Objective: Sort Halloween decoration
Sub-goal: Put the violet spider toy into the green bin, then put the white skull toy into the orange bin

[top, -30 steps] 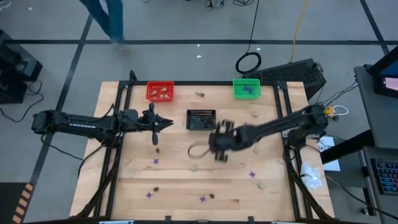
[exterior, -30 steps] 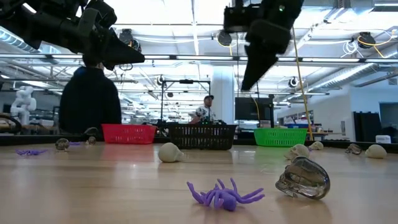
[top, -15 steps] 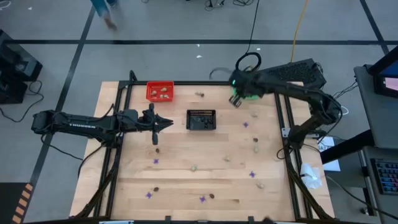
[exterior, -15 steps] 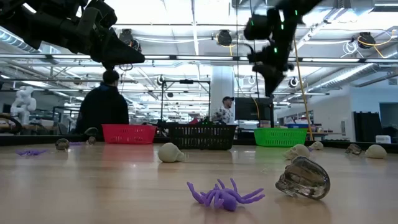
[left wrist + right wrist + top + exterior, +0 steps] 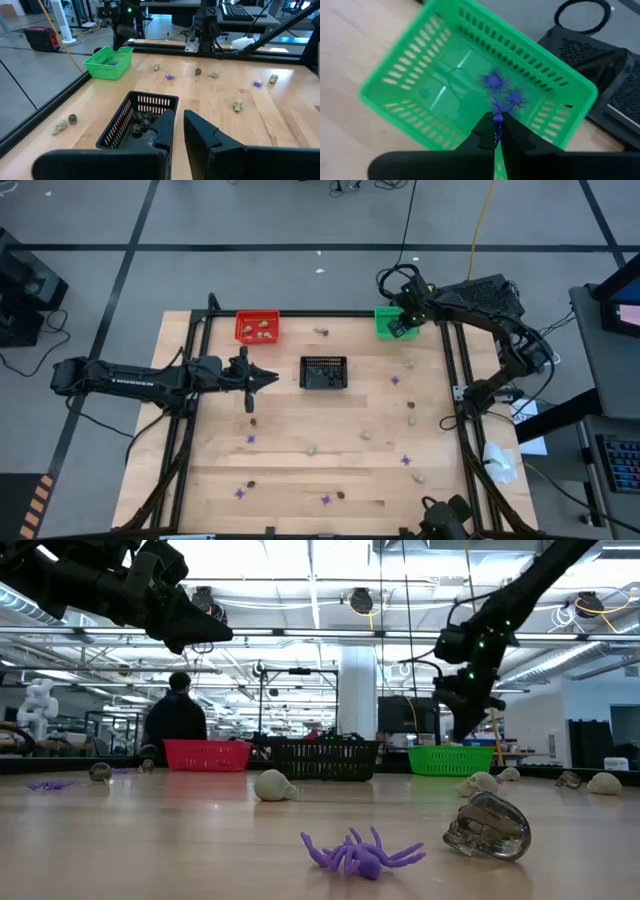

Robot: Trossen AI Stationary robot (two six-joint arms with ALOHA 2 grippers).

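We count three baskets: one red [image 5: 243,330], one black [image 5: 324,361], one green [image 5: 381,330]. Loose on the table [image 5: 300,415] we count five purple spiders [image 5: 394,379], about seven pale skulls [image 5: 412,406] and five dark bits [image 5: 253,420]. At the green basket we see three more purple spiders.

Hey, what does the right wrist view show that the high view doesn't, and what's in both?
Only the right wrist view shows the right gripper with its fingers shut on a purple spider, plus two more purple spiders lying inside the green basket.

Only the high view shows the red basket, the black basket, the trinkets scattered over the table, and the left gripper waiting beside the black basket.

Both show the green basket with the right gripper over it.
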